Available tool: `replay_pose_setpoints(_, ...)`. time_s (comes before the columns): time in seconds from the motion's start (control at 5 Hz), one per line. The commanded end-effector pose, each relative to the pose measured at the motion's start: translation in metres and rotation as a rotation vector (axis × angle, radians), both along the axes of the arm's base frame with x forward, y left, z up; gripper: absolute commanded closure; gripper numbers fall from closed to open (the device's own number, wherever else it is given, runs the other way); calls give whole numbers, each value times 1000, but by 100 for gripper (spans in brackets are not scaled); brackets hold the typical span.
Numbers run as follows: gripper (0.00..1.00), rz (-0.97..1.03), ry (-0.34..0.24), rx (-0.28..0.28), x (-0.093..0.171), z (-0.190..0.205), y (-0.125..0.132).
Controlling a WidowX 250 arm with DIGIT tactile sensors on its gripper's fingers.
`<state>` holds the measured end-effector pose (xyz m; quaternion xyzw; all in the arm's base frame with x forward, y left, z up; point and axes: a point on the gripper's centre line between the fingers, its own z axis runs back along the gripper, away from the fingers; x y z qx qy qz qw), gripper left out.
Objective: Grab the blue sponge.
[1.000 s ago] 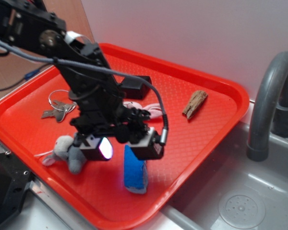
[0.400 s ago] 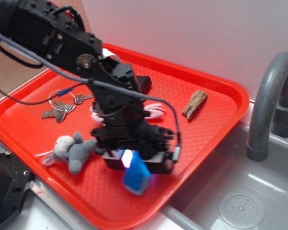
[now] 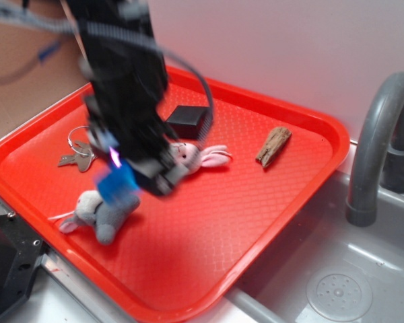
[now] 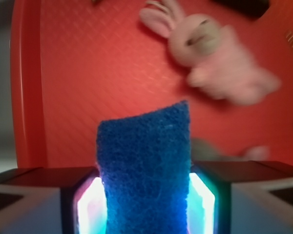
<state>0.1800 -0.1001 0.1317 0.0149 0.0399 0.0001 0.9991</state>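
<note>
Wrist view: blue sponge [image 4: 145,170] is clamped between the gripper [image 4: 145,204] pads.
It is held above the red tray [image 3: 269,202], left of frame centre.

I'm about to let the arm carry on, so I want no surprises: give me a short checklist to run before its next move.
1. Blue sponge sits between the tool's pads: ok.
2. Sponge lifted off the red tray: ok, exterior view shows it raised.
3. Grip depth: cannot tell, lower sponge is cut off.
4. Grey plush directly under the sponge, touching or not: cannot tell, motion blur.
5. Pink bunny not caught by the tool: ok.
</note>
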Motion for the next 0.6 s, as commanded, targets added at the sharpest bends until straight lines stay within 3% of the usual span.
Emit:
replay_pose_setpoints(0.0, 100, 43, -160, 183, -5, 118, 56)
replay_pose_setpoints(0.4, 100, 51, -391, 59, -11, 127, 89)
